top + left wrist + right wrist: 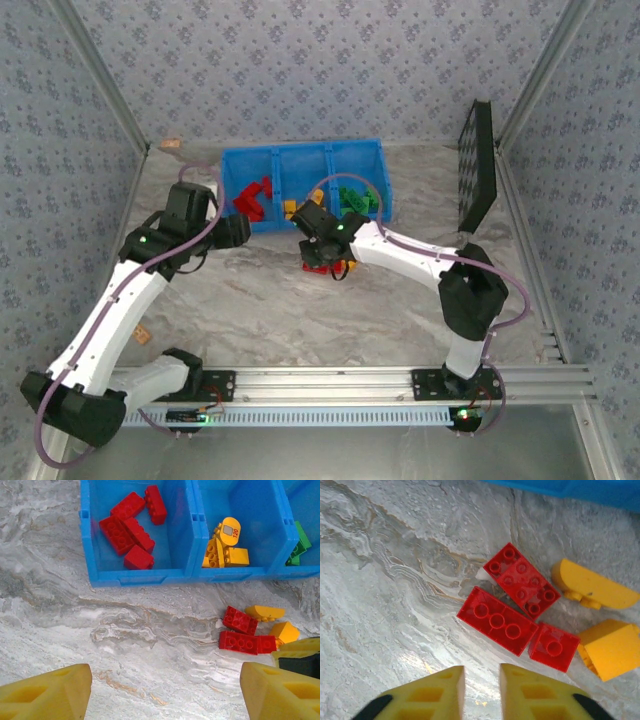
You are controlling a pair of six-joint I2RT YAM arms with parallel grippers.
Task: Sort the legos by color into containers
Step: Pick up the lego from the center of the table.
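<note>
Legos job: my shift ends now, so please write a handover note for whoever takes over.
Left end effector: open, empty, above the table before the containers.
Right end effector: narrowly open, empty, over the loose pieces.
Done: binned red legos left, binned yellow legos middle, green legos right.
Left: three loose red legos and two loose yellow legos on the table.

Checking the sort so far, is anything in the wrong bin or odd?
No wrong colours: reds in the left bin, yellows middle, greens right. Three loose reds and two loose yellows lie on the table.
</note>
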